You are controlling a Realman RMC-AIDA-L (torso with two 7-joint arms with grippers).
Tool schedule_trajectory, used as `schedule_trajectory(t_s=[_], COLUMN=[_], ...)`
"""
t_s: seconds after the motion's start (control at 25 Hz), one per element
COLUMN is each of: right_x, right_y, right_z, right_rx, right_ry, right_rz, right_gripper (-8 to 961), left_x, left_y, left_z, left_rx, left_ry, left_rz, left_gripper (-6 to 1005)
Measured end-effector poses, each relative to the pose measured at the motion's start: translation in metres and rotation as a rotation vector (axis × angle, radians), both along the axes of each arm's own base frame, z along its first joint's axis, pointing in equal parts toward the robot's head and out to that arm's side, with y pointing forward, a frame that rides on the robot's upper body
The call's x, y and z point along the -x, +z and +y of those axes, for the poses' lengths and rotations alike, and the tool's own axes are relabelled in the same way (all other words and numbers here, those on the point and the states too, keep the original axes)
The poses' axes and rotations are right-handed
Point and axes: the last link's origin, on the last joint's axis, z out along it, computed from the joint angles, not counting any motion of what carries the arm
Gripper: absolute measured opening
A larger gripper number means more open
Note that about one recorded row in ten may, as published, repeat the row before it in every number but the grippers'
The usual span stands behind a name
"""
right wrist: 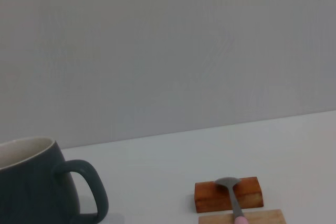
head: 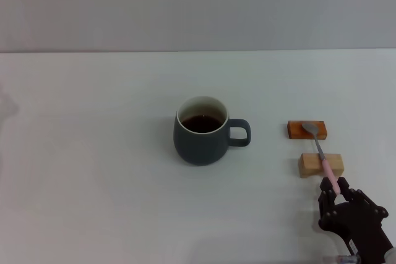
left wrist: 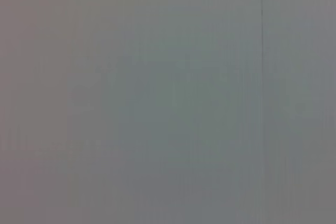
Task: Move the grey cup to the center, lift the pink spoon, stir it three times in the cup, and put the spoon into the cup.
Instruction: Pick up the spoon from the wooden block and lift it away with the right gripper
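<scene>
Head view, cup: I see the grey cup (head: pixel 202 133) standing upright near the middle of the white table (head: pixel 93 171), handle pointing toward my right side, dark liquid inside.
Head view, spoon: the pink spoon (head: pixel 322 153) lies to the right of the cup and well apart from it; its metal bowl rests on the orange-brown block (head: pixel 296 129), its neck crosses the light wooden block (head: pixel 306 165), and the pink handle runs down toward me.
Head view, blocks: the orange-brown one lies farther from me, the wooden one just nearer (a narrow strip of table shows between them).
Head view, right gripper: the right gripper (head: pixel 337 195) sits low at the near right corner, its dark fingers (head: pixel 328 197) spread on either side of the pink handle's end; I cannot tell whether they have closed on it or only bracket it.
Head view, left gripper: I see nothing of it here.
Left wrist view: only a plain grey surface fills it; I can make out no object and no fingers.
Right wrist view, cup: the grey cup (right wrist: pixel 37 182) shows at one edge with its white rim and loop handle.
Right wrist view, spoon: the pink spoon (right wrist: pixel 231 195) rests bowl-down on the orange-brown block (right wrist: pixel 207 195), with the light wooden block (right wrist: pixel 262 217) just nearer; the arm's own fingers do not show.
</scene>
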Motion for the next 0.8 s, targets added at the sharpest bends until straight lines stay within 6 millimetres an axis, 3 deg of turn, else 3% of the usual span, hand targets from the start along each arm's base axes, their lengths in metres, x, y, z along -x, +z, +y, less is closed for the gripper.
schedule_trajectory(t_s=[0.8], right_x=[-0.0002], right_y=[0.0003], right_z=[0.0003], right_rx=[-0.002], right_ry=[-0.001], right_rz=[0.003], right_gripper=[196], left_x=[0.0000], left_y=[-0.0004], left_z=[-0.0006], left_rx=[-0.001], left_ry=[0.000], left_rz=[-0.001], left_gripper=[-2])
